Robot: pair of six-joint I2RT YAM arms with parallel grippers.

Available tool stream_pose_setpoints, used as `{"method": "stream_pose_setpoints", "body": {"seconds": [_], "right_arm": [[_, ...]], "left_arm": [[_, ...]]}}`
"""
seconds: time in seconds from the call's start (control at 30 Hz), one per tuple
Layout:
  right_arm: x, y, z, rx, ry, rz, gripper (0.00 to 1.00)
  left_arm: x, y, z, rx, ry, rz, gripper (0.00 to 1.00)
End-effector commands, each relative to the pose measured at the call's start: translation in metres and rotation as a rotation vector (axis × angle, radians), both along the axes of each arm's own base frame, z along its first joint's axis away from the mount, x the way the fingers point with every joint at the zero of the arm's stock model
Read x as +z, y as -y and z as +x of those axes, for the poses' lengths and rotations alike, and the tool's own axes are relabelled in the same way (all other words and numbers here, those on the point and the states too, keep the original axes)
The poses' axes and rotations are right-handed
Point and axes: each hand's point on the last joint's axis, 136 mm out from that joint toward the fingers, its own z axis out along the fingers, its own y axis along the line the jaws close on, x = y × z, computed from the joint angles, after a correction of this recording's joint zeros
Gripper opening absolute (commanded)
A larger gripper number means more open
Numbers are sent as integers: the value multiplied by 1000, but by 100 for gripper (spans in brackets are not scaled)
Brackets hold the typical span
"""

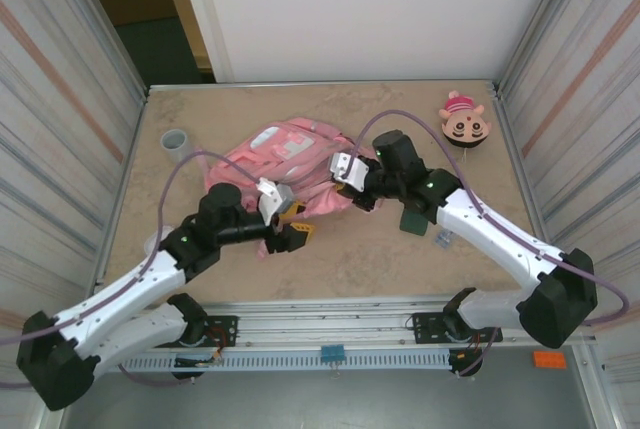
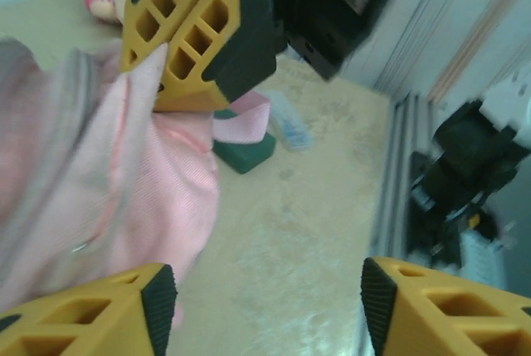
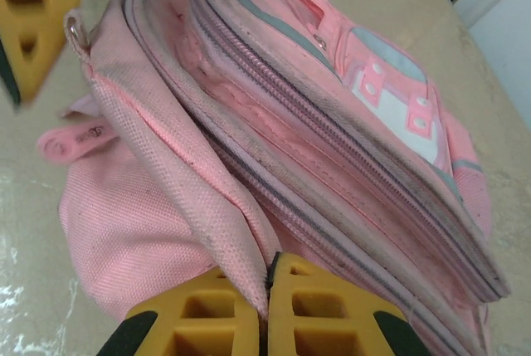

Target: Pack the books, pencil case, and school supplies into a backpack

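The pink backpack (image 1: 290, 161) lies in the middle of the table, its zipped pockets close up in the right wrist view (image 3: 332, 124). My right gripper (image 3: 267, 277) is shut on a fold of the backpack's fabric at its near right edge (image 1: 345, 192); its yellow fingers (image 2: 199, 36) also pinch the cloth in the left wrist view. My left gripper (image 2: 267, 306) stands open over bare table beside the backpack's near edge (image 1: 298, 224), nothing between its pads. The dark green pencil case (image 1: 413, 221) (image 2: 245, 153) lies right of the backpack, the small pale bluish school supplies item (image 1: 443, 240) (image 2: 290, 128) beside it. The books are out of view.
A grey cup (image 1: 177, 141) stands at the back left. A round cartoon-face toy (image 1: 464, 124) with a pink cap sits at the back right. Metal frame walls close in both sides, and a rail (image 1: 330, 324) runs along the near edge.
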Motion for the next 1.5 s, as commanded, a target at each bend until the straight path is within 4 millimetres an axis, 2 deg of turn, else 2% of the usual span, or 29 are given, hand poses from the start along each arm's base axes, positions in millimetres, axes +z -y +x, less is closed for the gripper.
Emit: {"method": "stream_pose_setpoints", "body": {"seconds": [0.0, 0.17, 0.3, 0.4, 0.47, 0.53, 0.73, 0.77, 0.8, 0.83, 0.87, 1.07, 1.33, 1.47], "right_arm": [[33, -2, -27, 155, 24, 88, 0], [28, 4, -34, 199, 4, 54, 0], [30, 4, -36, 212, 8, 63, 0], [33, 2, -38, 225, 4, 73, 0], [33, 2, -38, 230, 4, 77, 0], [33, 2, -39, 232, 1, 80, 0], [38, 3, -41, 235, -17, 113, 0], [37, 3, -40, 231, -21, 114, 0], [37, 4, -40, 229, -28, 117, 0], [37, 4, -41, 229, -35, 122, 0], [37, 4, -41, 229, -41, 126, 0], [36, 3, -43, 238, -62, 132, 0], [33, 5, -49, 257, -80, 123, 0], [32, 6, -49, 256, -90, 116, 0]], "left_arm": [[-1, -26, -2, -6, 281, 204, 66], [-14, -50, 15, 39, 448, 428, 75], [-34, -53, 32, 41, 443, 534, 78], [-37, -48, 46, 56, 424, 520, 79], [-37, -46, 56, 79, 427, 494, 75], [-37, -42, 63, 85, 438, 475, 67], [-40, -25, 61, 24, 412, 405, 50], [-41, -23, 59, 14, 401, 395, 51], [-40, -19, 58, 1, 392, 377, 57], [-39, -16, 55, -20, 389, 364, 70], [-37, -13, 53, -33, 392, 354, 97], [-30, -7, 61, 12, 468, 381, 99], [-37, -10, 81, 16, 503, 464, 99], [-20, -6, 78, -22, 558, 454, 99]]}}
